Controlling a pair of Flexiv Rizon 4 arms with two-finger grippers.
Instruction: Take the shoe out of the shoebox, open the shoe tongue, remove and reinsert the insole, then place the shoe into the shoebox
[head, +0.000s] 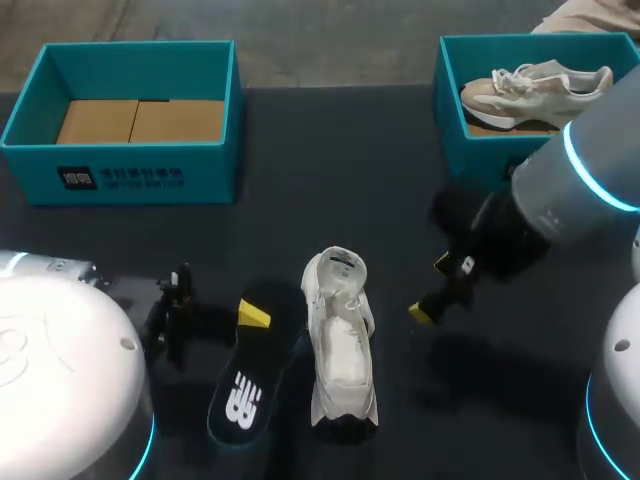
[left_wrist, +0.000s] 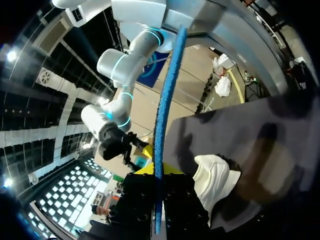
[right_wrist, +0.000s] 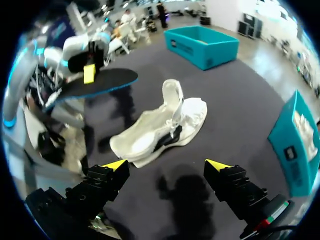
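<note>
Insole (head: 243, 375) — judged light, floppy — is pinched at one end by left gripper (left_wrist: 158, 176); right gripper (right_wrist: 166, 166) is spread wide (empty)

Front: insole (head: 243, 385) left of shoe (head: 340, 350); behind: left shoebox (head: 120, 178), right shoebox (head: 487, 152).

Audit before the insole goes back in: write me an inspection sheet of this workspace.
Surface: dark table, no damage seen.
Job's things: white mesh shoe lies on the table, tongue open; black foam insole with a blue edge is held up beside it; teal cardboard shoebox at far left holds brown card.
Clutter: second teal shoebox, far right, with a beige trainer inside.
Grippers: left gripper shut on the insole; right gripper open, near the shoe.
Cables: a black one by the right gripper.
Surroundings: people and equipment in the background.
</note>
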